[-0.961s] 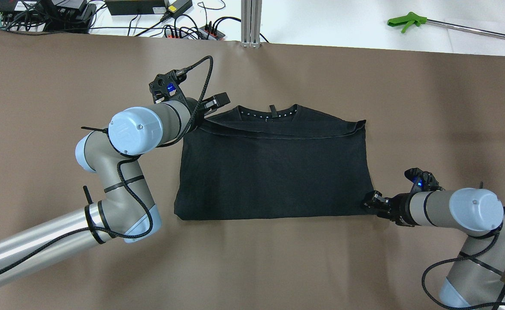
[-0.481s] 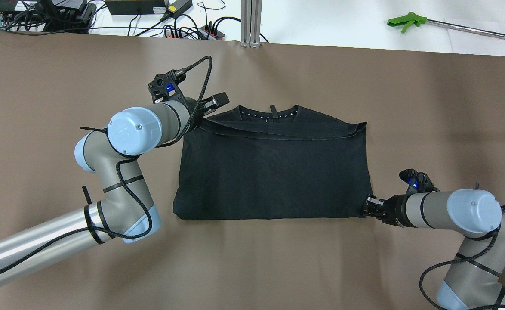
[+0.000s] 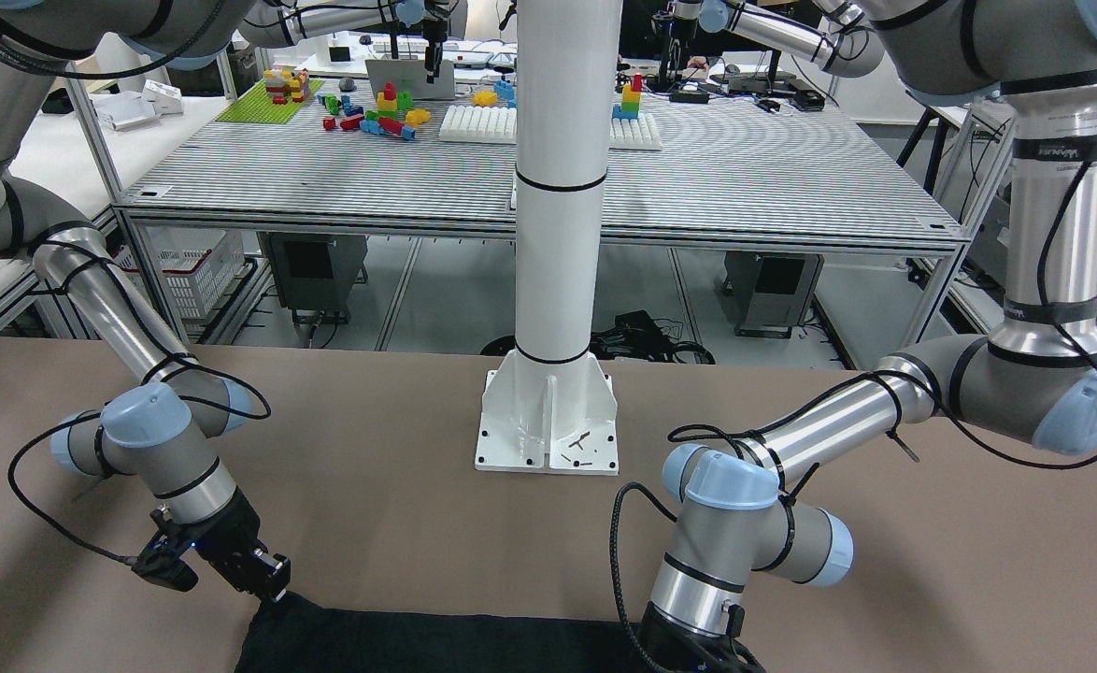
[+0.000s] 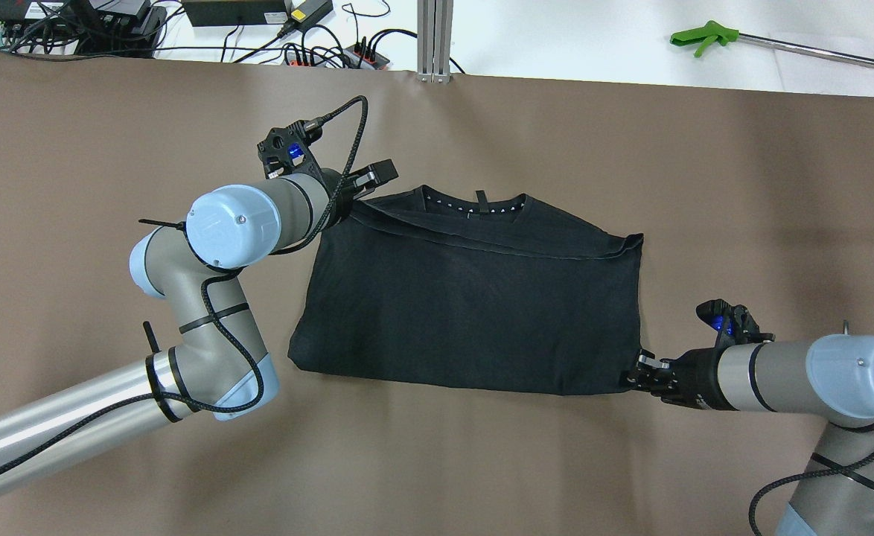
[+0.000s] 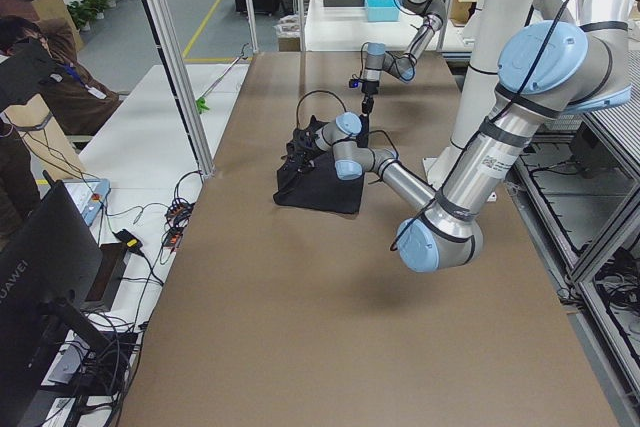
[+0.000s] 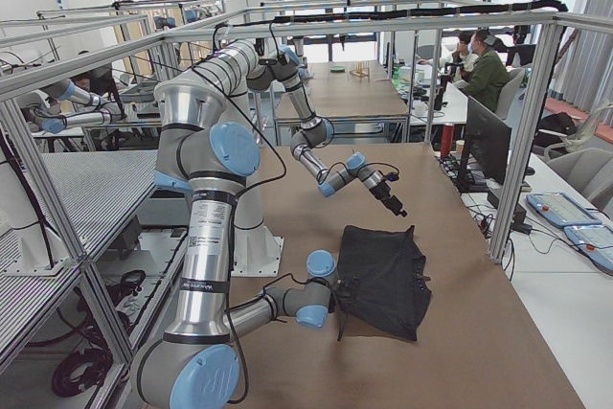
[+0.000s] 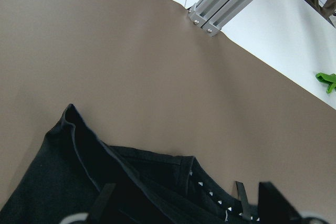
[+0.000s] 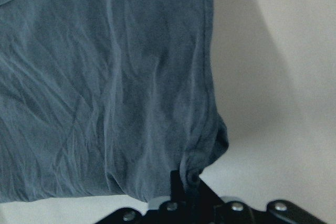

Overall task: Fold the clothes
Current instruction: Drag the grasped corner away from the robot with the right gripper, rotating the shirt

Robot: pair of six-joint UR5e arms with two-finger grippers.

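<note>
The clothes are one black shirt (image 4: 474,298), folded into a rectangle on the brown table, collar at the far edge. It lies skewed, its near edge slanting. My right gripper (image 4: 642,372) is shut on the shirt's near-right corner; the right wrist view shows its fingers (image 8: 190,179) pinching the fabric (image 8: 105,77). My left gripper (image 4: 366,182) is at the shirt's far-left corner. In the left wrist view its fingers (image 7: 102,205) stand wide apart over the fabric (image 7: 131,182). In the front-facing view the right gripper (image 3: 263,575) meets the shirt (image 3: 436,645) at the bottom edge.
The white pillar base (image 3: 547,425) stands at the robot's side of the table. Beyond the far edge are an aluminium post (image 4: 435,37), cables and power strips (image 4: 333,52), and a green-handled tool (image 4: 705,36). Brown table cover (image 4: 482,461) surrounds the shirt.
My right gripper has closed on the near-right corner and pulled it toward the robot. The shirt has skewed, its collar shifting nearer and rightward. The left arm has not moved.
</note>
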